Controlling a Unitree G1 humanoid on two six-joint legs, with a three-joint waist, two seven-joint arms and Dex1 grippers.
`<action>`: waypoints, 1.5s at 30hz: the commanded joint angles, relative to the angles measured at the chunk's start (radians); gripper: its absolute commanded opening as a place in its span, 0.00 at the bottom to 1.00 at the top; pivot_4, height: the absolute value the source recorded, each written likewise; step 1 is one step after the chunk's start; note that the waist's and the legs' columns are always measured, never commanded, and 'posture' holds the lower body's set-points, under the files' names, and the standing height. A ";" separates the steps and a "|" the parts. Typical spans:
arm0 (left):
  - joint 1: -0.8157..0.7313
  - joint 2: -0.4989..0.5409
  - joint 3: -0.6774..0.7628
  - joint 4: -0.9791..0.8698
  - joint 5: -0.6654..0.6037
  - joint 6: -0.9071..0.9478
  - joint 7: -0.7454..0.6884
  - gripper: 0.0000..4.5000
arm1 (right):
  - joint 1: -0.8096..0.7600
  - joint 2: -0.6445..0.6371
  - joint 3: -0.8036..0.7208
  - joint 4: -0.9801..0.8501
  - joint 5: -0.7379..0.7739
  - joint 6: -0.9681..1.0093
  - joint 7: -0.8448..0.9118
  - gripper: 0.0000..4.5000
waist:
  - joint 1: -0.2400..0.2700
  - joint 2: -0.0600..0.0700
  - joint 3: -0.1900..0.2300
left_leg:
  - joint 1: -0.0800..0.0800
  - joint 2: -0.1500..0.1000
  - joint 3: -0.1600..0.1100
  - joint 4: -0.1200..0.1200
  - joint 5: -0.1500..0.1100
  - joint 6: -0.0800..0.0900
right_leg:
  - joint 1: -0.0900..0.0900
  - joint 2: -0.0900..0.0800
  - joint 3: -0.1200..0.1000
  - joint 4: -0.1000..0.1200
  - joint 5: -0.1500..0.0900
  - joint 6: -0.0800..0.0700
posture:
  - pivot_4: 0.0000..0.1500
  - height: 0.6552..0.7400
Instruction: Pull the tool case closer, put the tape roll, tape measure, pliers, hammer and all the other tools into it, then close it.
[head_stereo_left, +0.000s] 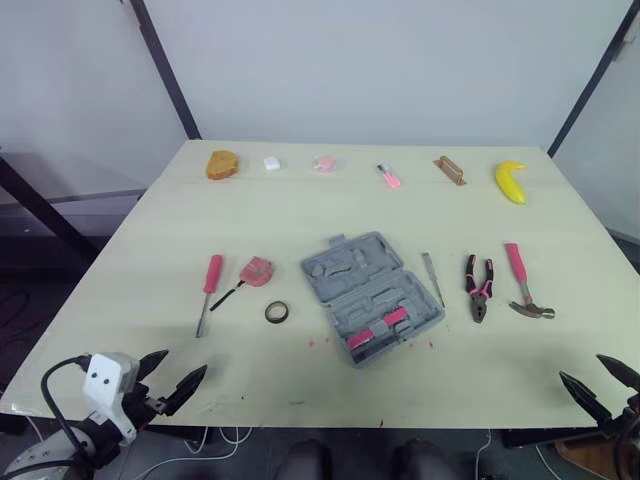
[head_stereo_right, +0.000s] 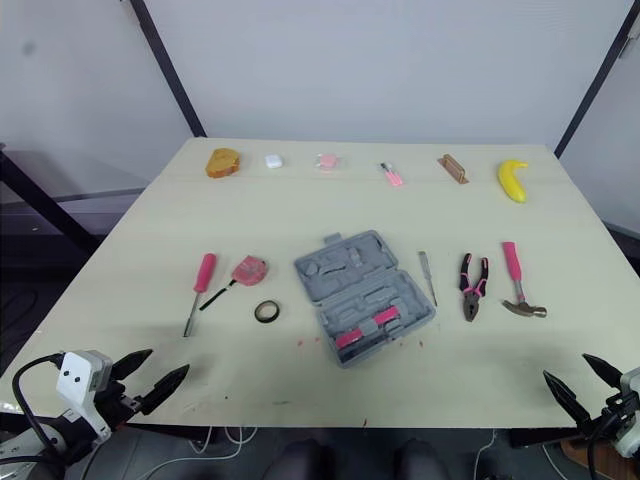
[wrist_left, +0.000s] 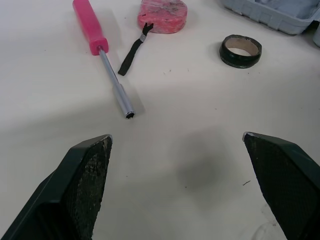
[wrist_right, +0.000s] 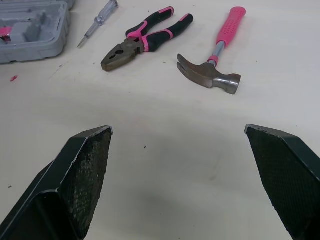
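Observation:
A grey tool case (head_stereo_left: 370, 295) lies open in the middle of the table, with pink-handled pieces in its near half. Left of it lie a black tape roll (head_stereo_left: 277, 312), a pink tape measure (head_stereo_left: 256, 270) and a pink-handled nut driver (head_stereo_left: 209, 290). Right of it lie a thin screwdriver (head_stereo_left: 432, 277), pink-and-black pliers (head_stereo_left: 478, 288) and a pink-handled hammer (head_stereo_left: 524, 282). My left gripper (head_stereo_left: 172, 379) is open at the near left edge, short of the nut driver. My right gripper (head_stereo_left: 596, 385) is open at the near right corner, short of the hammer.
Along the table's far edge sit an orange piece (head_stereo_left: 222, 164), a small white block (head_stereo_left: 271, 163), a pink item (head_stereo_left: 323, 162), a pink-handled small tool (head_stereo_left: 389, 177), a wooden piece (head_stereo_left: 450, 169) and a yellow banana (head_stereo_left: 511, 182). Dark metal struts rise behind the table.

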 joint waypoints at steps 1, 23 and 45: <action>-0.010 0.007 0.009 0.011 0.014 -0.027 -0.001 0.99 | 0.008 -0.003 -0.035 -0.065 0.015 0.020 -0.024 1.00 | 0.000 0.000 0.000 | 0.000 0.000 0.000 0.000 0.000 0.000 | 0.000 0.000 0.000 0.000 0.000 0.000 | 1.00 1.00; -0.041 -0.005 -0.059 -0.068 0.010 -0.040 -0.058 0.99 | -0.077 -0.041 0.025 -0.240 0.046 0.206 -0.011 1.00 | 0.000 0.000 0.000 | 0.000 0.000 0.000 0.001 0.000 0.000 | 0.000 0.002 0.000 0.001 0.002 0.004 | 1.00 1.00; -0.351 0.069 -0.291 0.008 0.012 0.080 -0.223 0.82 | -0.749 -0.080 0.478 -0.046 -0.230 0.460 -0.027 1.00 | -0.004 0.002 0.001 | 0.000 -0.001 -0.003 0.002 0.000 0.000 | 0.000 0.006 0.000 0.004 0.003 0.003 | 1.00 1.00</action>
